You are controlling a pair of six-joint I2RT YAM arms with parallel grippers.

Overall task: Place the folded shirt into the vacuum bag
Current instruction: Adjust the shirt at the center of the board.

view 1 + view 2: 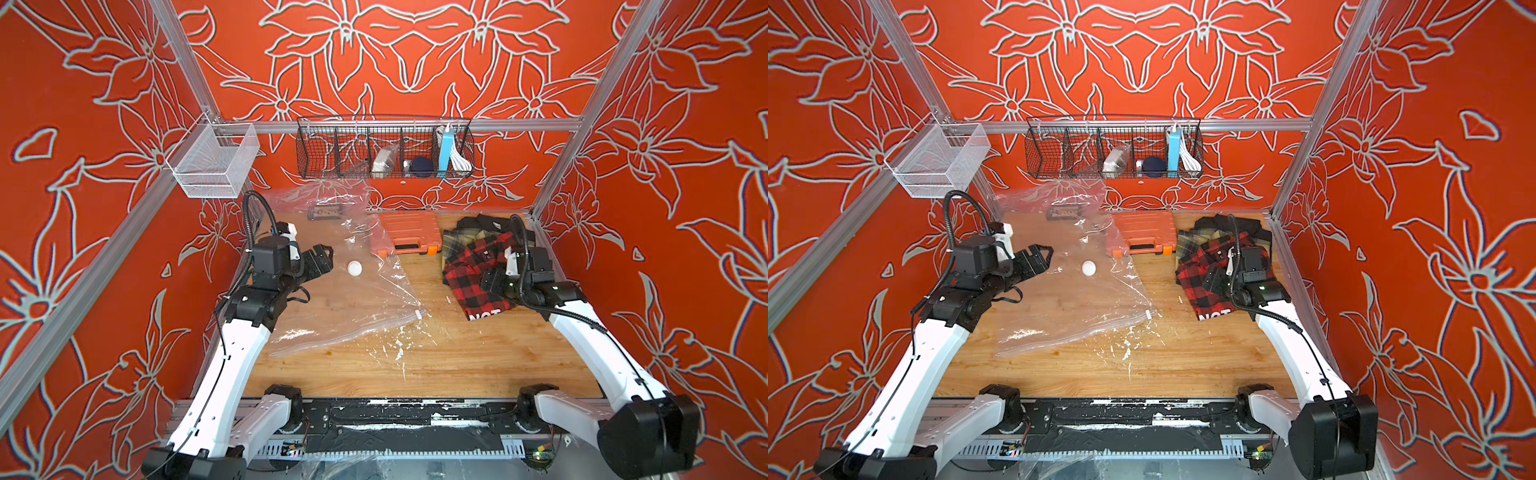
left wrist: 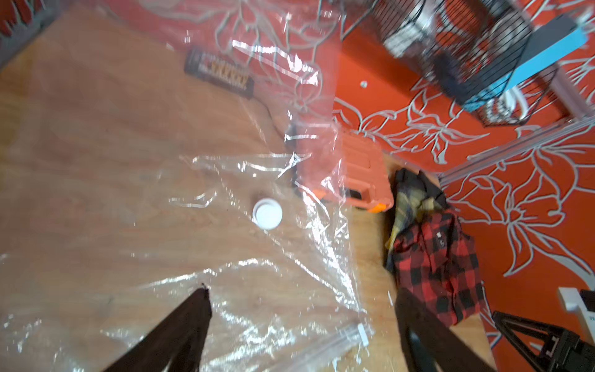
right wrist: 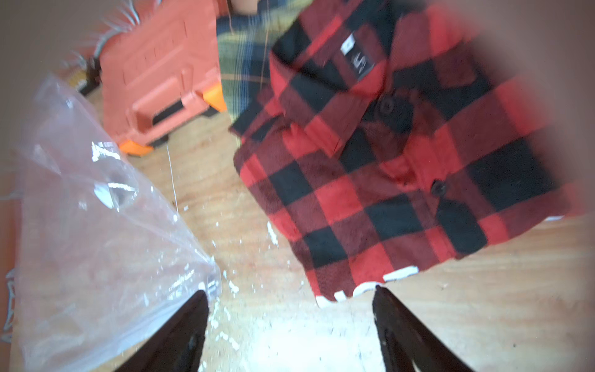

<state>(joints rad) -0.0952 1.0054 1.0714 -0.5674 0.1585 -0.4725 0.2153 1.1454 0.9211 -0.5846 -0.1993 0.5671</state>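
While neither arm has hold of anything, the job sits at its opening step: reaching for the shirt.

Right gripper is spread wide, with nothing between the fingers. It hovers low over the near hem of the folded red-and-black check shirt, which lies flat on the table just ahead of it and partly beneath it. Whether a finger touches cloth cannot be told. A second shirt, yellowish check, lies beyond the red one. An orange case sits further ahead, toward the gripper's inner side.

Left gripper is also spread and empty, held above the vacuum bag. The bag lies loose and crinkled beneath and ahead of that gripper, its white valve cap just past the fingertips. The zip edge runs along the side nearest the robot. The small white slider sits at the corner toward the right gripper, near it but apart from the shirt. Bare table shows between bag and shirt. Whether the mouth is unzipped cannot be told.

Judgement: the shirt is wholly outside the bag and nothing is done yet. The next move likely calls for the right gripper to drop and close on the hem through all folded layers, so the fold holds. Meanwhile the left would lift only the upper film at the zip edge to make a mouth. The film looks thin and slippery, so pinching both layers together would be easy.
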